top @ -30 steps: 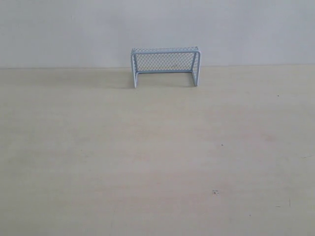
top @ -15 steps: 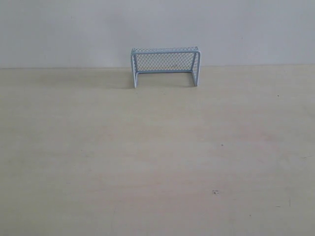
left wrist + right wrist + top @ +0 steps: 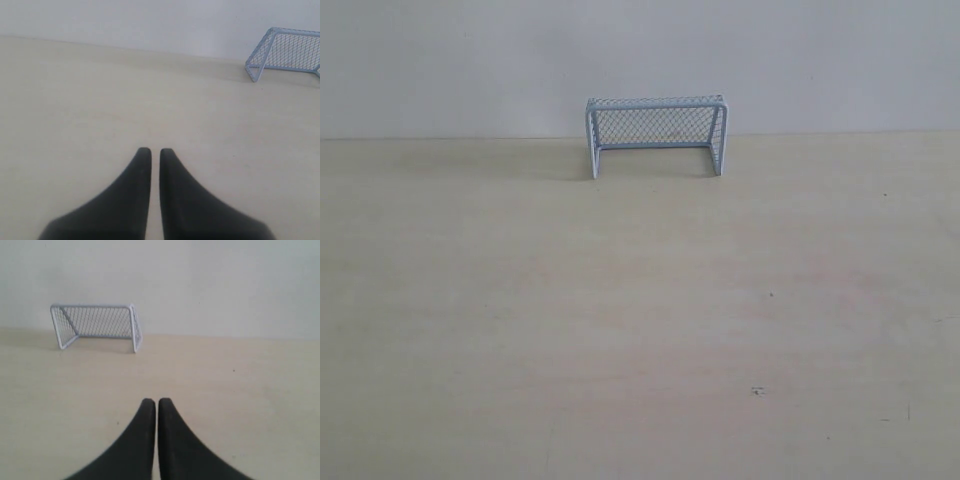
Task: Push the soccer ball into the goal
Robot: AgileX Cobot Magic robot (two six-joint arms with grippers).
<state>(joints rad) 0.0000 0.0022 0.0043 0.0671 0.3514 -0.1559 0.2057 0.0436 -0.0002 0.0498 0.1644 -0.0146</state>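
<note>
The goal [image 3: 656,137], pale blue-white with mesh netting, stands at the back of the table against the wall, its mouth facing the front. It also shows in the left wrist view as the goal [image 3: 286,52] and in the right wrist view as the goal [image 3: 95,326]. No soccer ball shows in any view. My left gripper [image 3: 151,150] is shut with nothing between its dark fingers, hovering over bare table. My right gripper [image 3: 152,401] is shut and empty too, well short of the goal. Neither gripper appears in the exterior view.
The pale wooden table [image 3: 640,320] reaches back to a plain white wall [image 3: 640,50]. A few small dark specks [image 3: 757,391] mark the surface.
</note>
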